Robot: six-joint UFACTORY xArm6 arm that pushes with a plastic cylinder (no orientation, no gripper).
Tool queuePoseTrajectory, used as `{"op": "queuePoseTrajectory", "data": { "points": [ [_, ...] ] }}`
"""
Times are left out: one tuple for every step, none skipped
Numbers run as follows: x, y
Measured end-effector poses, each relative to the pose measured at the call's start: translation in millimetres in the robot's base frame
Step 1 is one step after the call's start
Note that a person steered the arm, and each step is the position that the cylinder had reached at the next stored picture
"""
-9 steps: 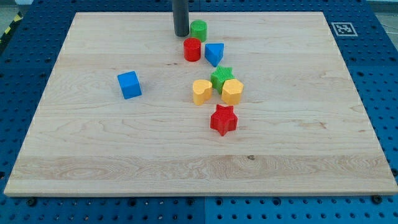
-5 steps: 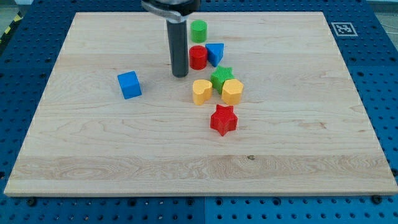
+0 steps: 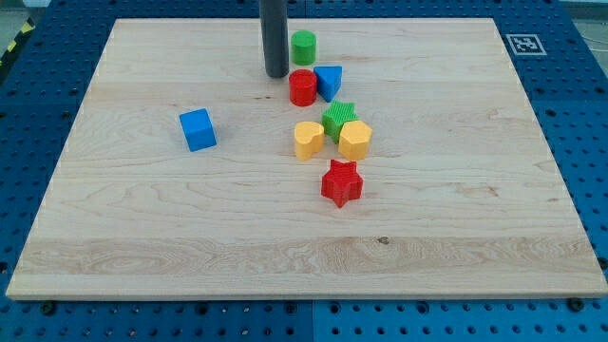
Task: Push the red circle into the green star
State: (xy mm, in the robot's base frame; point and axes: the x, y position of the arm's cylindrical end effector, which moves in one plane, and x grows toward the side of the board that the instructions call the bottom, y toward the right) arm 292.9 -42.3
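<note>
The red circle (image 3: pixel 303 87) stands on the wooden board, touching the blue triangle (image 3: pixel 329 82) on its right. The green star (image 3: pixel 338 118) lies just below and to the right of them, a small gap from the red circle. It is pressed between the yellow heart (image 3: pixel 308 140) and the yellow hexagon (image 3: pixel 355 140). My tip (image 3: pixel 276 73) is a little up and left of the red circle, apart from it, and left of the green circle (image 3: pixel 303 46).
A red star (image 3: pixel 341 183) lies below the yellow blocks. A blue cube (image 3: pixel 198 129) sits alone at the view's left. The board (image 3: pixel 142 237) lies on a blue perforated table.
The red circle shifted down and right against the blue triangle. My tip swung down to the circle's left side, then moved back up to its upper left.
</note>
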Motion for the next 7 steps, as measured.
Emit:
{"op": "queuePoseTrajectory", "data": {
  "points": [
    [-50.0,0.0],
    [-98.7,-0.1],
    [-100.3,0.2],
    [-100.6,1.9],
    [-77.4,1.1],
    [-47.3,1.3],
    [-17.9,1.3]
  ]
}}
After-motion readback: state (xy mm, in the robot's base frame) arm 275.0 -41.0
